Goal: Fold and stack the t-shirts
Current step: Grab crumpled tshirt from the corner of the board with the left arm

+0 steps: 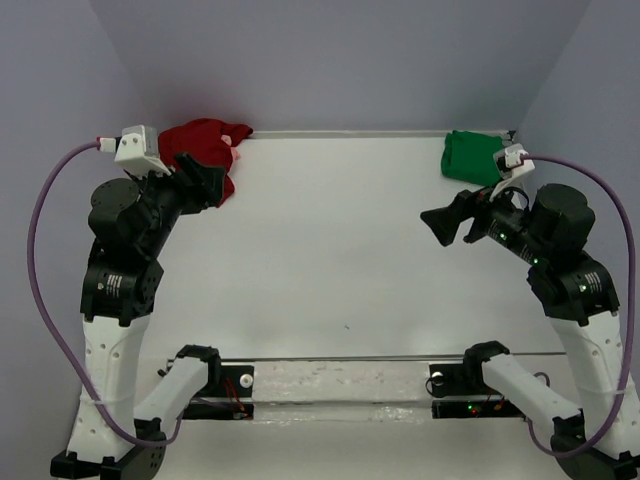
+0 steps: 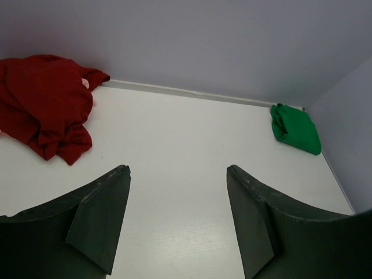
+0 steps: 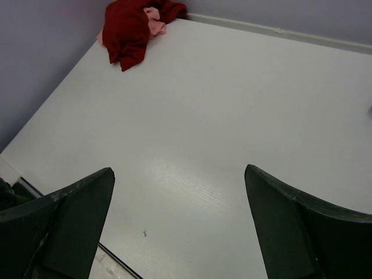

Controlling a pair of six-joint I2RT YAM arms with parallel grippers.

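left gripper: wide, empty, beside red shirt, far left.
right gripper: wide, empty, near green shirt, far right.
pink shirt: under red.
your move: pinch red alone, drag it centre, flatten.

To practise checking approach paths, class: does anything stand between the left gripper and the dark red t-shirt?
Nothing visible does. Only bare table lies between the open left gripper and the dark red t-shirt, which sits ahead to its left. The pink t-shirt peeks out from within the red heap, not in front of it.
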